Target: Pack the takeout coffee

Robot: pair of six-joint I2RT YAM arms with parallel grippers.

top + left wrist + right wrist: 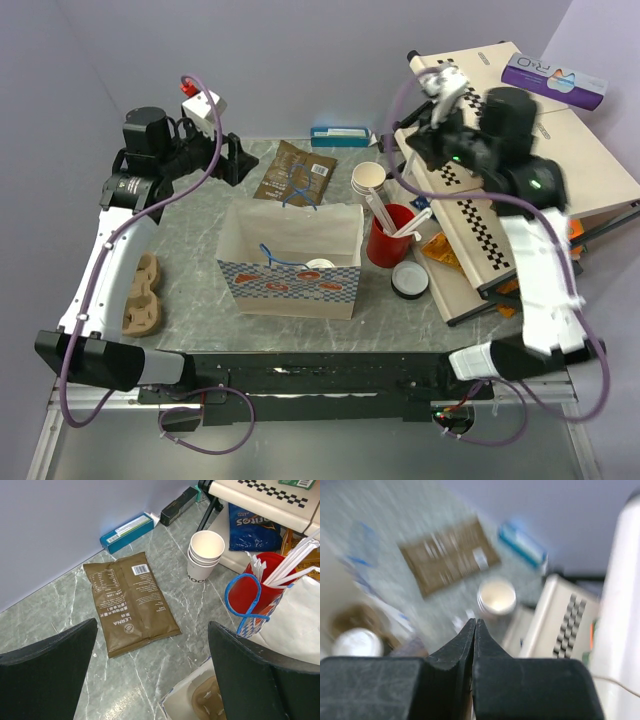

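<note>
The right claw is seen pressed together, tip to tip, and nothing is held in it; it is lifted high near the pale shelf, at about 2 o'clock from the paper bag. The left claw is spread wide apart, and nothing is caught between its fingers; it is placed at about 11 o'clock from the bag, close to the brown pouch.

The takeout coffee is found inside the bag, standing up; only its round white lid can be seen from above, a little toward 3 o'clock from the bag's middle; something brown is seen around it in the right wrist view, but what that is cannot be told. The packing is judged to be not yet done.

The cup is thought to be light and soft; its paper wall would be squashed by a hard squeeze, and the lid could be popped off; the lid also looks smooth and slippy. Whether any drink is inside cannot be told, so the cup is best kept upright. It should be held gently around the wall, just under the lid's rim, and not by the lid.

Further out from the bag, a stack of open cups is seen at 1 o'clock; a red cup of white sticks at 3 o'clock; a loose round lid at 4 o'clock; a brown tray at 9 o'clock.
</note>
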